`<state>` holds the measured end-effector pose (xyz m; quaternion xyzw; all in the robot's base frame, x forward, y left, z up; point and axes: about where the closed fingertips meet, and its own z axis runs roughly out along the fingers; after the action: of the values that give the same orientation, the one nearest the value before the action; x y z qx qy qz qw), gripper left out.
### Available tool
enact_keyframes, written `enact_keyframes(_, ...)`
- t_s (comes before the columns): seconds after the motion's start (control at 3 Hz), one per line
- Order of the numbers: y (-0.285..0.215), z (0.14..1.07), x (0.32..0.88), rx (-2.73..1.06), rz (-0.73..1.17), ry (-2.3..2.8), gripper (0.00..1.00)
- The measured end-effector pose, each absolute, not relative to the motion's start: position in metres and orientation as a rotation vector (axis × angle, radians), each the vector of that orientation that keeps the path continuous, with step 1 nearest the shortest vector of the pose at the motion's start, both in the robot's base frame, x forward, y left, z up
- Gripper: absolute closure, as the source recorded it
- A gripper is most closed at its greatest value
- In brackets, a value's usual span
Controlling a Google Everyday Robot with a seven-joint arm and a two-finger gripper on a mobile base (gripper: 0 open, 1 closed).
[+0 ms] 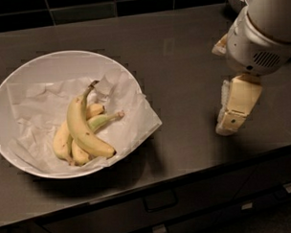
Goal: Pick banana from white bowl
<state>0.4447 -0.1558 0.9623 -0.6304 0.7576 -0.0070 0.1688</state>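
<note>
Camera view, one white bowl (62, 59), several bananas, end effector (228, 126) rightward

Dark grey countertop (181, 55) fills most of the view, its surface matte with a faint sheen under dim light. Behind the countertop's far edge runs a dark tiled wall (84, 5) with pale grout lines. Below the countertop's front edge sit dark drawer fronts (201, 203), one with a dark handle (160, 203). The gripper (230, 122) hangs above the countertop's right side.
</note>
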Motion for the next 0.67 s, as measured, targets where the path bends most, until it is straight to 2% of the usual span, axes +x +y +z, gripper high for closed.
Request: enact_keyframes(0.67, -0.069, 0.975, 0.451, -2.152, 0.152, 1.848, 0.00)
